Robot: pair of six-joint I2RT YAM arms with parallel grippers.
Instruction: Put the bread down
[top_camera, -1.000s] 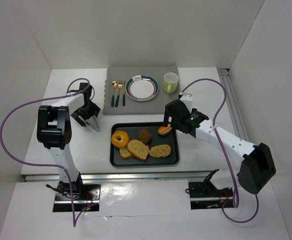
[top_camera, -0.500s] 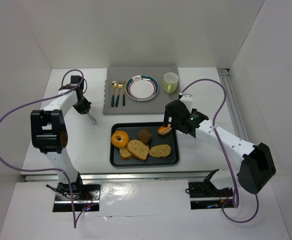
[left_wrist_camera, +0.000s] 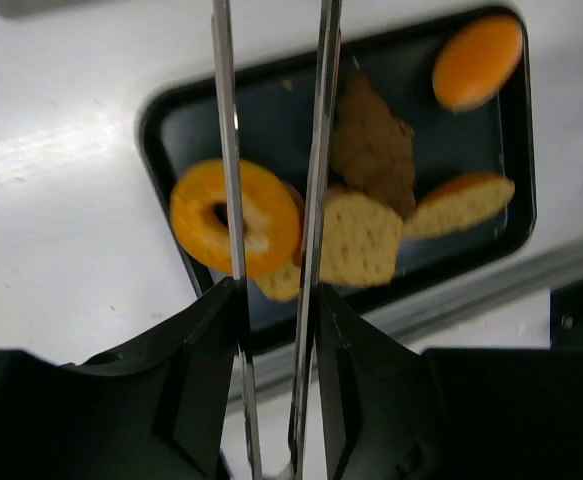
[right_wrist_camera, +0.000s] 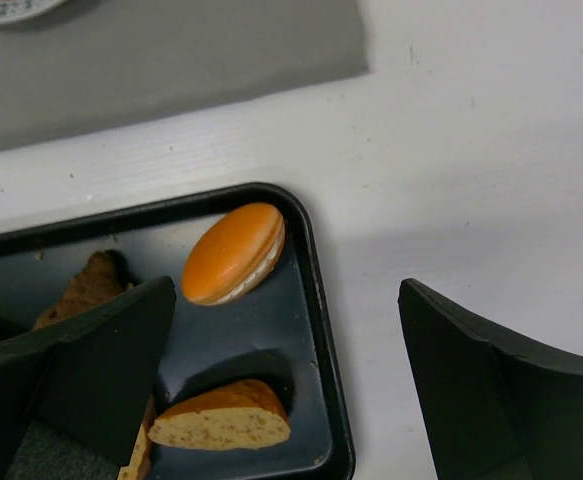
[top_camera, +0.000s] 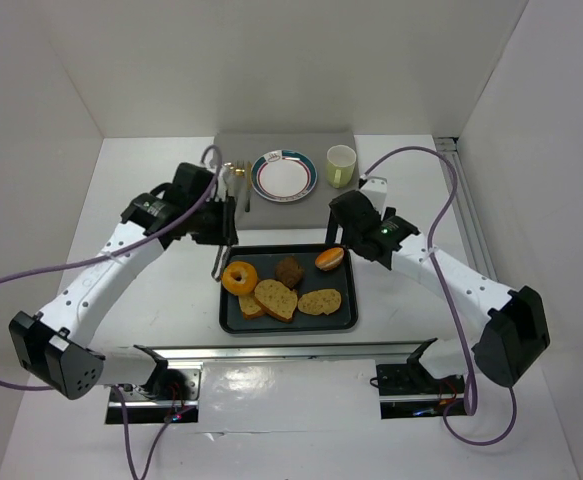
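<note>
bun (right_wrist_camera: pixel 233 252): glossy | tongs (left_wrist_camera: pixel 228 150): shiny metal | tray (right_wrist_camera: pixel 306 320): matt black | mat (right_wrist_camera: pixel 171 60): cloth

The doughnut (top_camera: pixel 239 277), brown muffin (top_camera: pixel 290 271), orange bun (top_camera: pixel 329 259) and bread slices (top_camera: pixel 276 299) lie inside the dark tray (top_camera: pixel 267 261).

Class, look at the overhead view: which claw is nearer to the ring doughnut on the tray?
Left. The left claw, holding tongs, hangs just beyond the doughnut's far-left edge; the right claw sits across the tray, beside the orange bun.
</note>
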